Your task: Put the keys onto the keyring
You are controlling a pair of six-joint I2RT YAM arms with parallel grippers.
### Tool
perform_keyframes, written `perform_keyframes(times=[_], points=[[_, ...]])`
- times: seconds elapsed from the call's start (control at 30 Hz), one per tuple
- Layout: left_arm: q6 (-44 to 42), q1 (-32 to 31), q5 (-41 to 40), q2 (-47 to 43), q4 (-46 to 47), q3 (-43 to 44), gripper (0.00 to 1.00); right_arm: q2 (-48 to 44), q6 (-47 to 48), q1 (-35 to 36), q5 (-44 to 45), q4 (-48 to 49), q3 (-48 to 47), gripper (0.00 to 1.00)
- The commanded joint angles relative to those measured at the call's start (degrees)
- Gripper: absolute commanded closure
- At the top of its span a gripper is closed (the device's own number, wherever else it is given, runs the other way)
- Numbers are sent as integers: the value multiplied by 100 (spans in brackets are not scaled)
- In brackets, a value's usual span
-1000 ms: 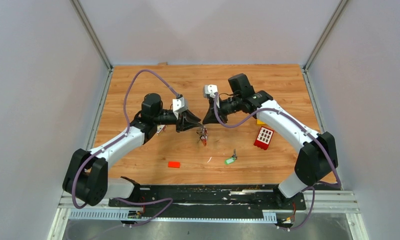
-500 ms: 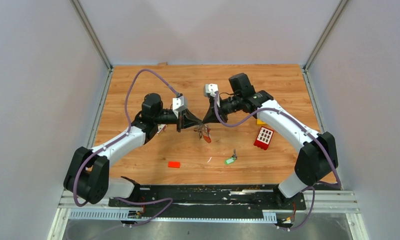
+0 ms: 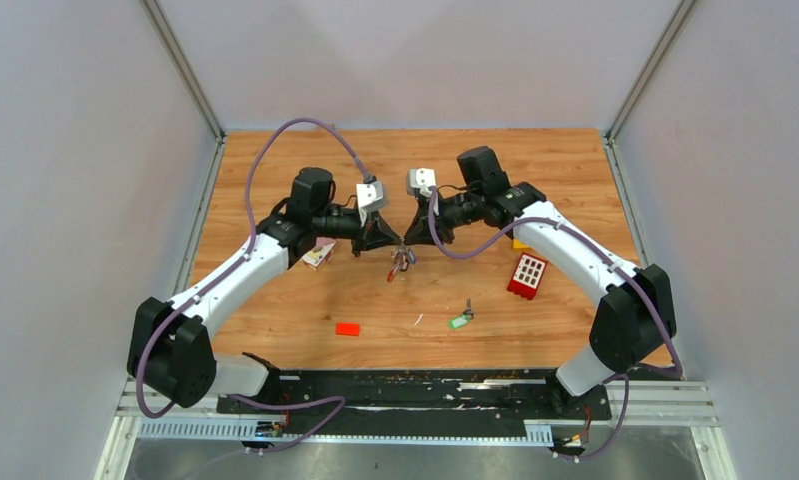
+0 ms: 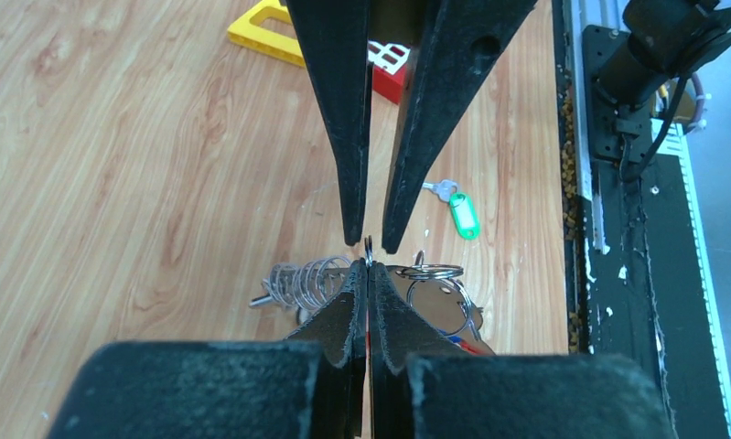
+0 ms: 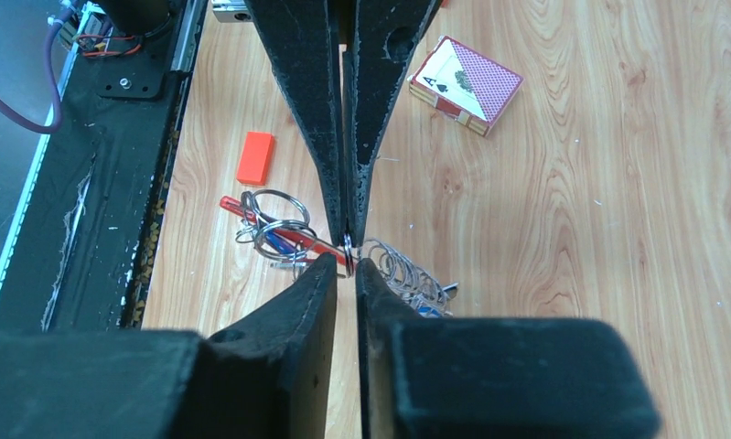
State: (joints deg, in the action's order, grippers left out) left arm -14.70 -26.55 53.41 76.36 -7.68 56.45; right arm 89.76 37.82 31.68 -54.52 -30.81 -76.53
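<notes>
**Two grippers meet tip to tip over a ring of the keyring**

The left gripper point(image 4: 368, 274) and the right gripper point(image 5: 345, 265) face each other above the middle of the wooden counter point(image 3: 575, 170), a little toward its far edge. The left jaws are clenched flat together on a thin metal ring of the keyring point(image 5: 274, 229). The ring stands edge-on just past their tips. The right jaws are slightly parted, one tip on each side of that same ring. Whether they touch it cannot be told.

The rest of the keyring hangs below the meeting point. Its split rings and red strap lie toward the near edge, and its grey coil-like strip lies toward the far edge. In the top view the bunch dangles just under the two grippers, clear of the wood.

One key with a green tag point(image 3: 461, 319) lies flat on the counter, well apart from the jaws, toward the near edge and right of the middle.

A small orange block point(image 3: 347, 328) lies toward the near edge, left of the middle. A red studded brick point(image 3: 527, 275) sits toward the right edge. A pack of cards point(image 5: 467, 85) rests beside the left arm.
</notes>
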Motion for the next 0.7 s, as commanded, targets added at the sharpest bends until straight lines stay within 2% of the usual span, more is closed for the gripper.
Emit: perform_keyframes(times=[0.0,0.1,0.47,0.67], points=[[-488,-88,-126,-103,-614,279,100,-78,143,16,-75,59,9,81],[-535,-159,-179,-78,-703,326,100,-57,138,72,-64,49,-4,78],[-550,-246,-238,-86,-678,324,100,85,471,204,-161,-243,-47,76],[-547,-246,-205,-121,-609,276,100,203,586,243,-111,-338,-63,80]])
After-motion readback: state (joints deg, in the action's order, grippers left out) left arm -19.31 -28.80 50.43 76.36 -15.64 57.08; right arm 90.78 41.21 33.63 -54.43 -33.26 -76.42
